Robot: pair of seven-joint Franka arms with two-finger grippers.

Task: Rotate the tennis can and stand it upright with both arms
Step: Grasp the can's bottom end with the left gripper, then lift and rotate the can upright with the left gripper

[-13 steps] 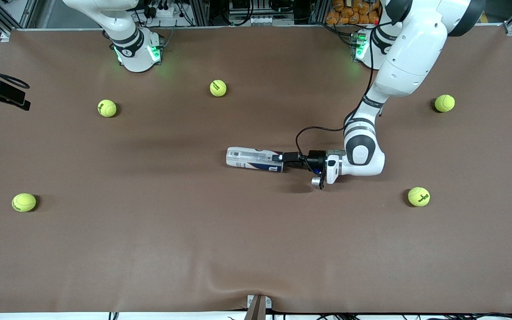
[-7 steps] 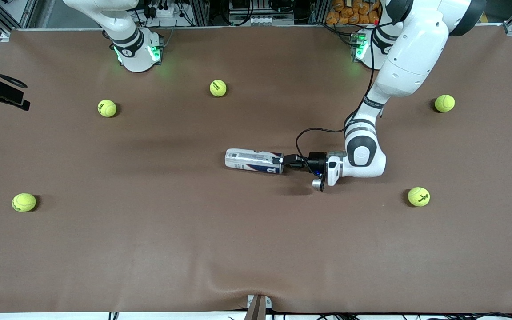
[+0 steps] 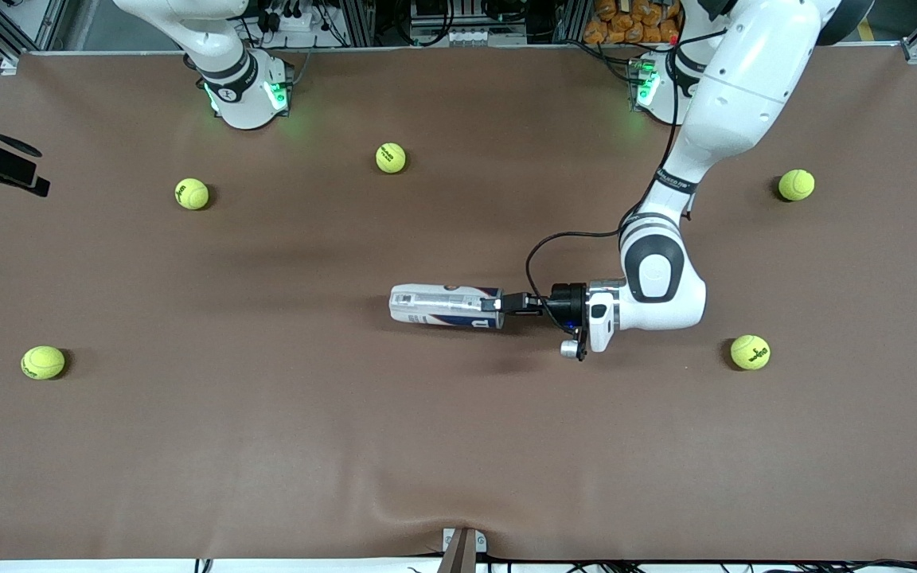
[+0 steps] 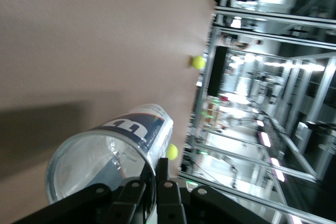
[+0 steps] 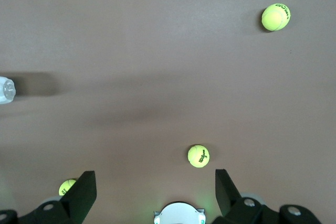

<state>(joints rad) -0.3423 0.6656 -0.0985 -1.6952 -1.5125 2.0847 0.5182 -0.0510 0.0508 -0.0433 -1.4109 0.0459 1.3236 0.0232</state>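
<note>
Can (image 3: 444, 306) is sitting lower in the front view than a second ago and levelling out. My left gripper (image 3: 509, 303) is clamped on its rim, holding it horizontal over mid-table for rotating. Right gripper (image 5: 155, 192) is waiting high over the table, fingers apart.

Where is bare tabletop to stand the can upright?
Widest bare stretch: nearer the camera than the can, between two balls. Crowded: where the left pincer grips the can's rim.
</note>
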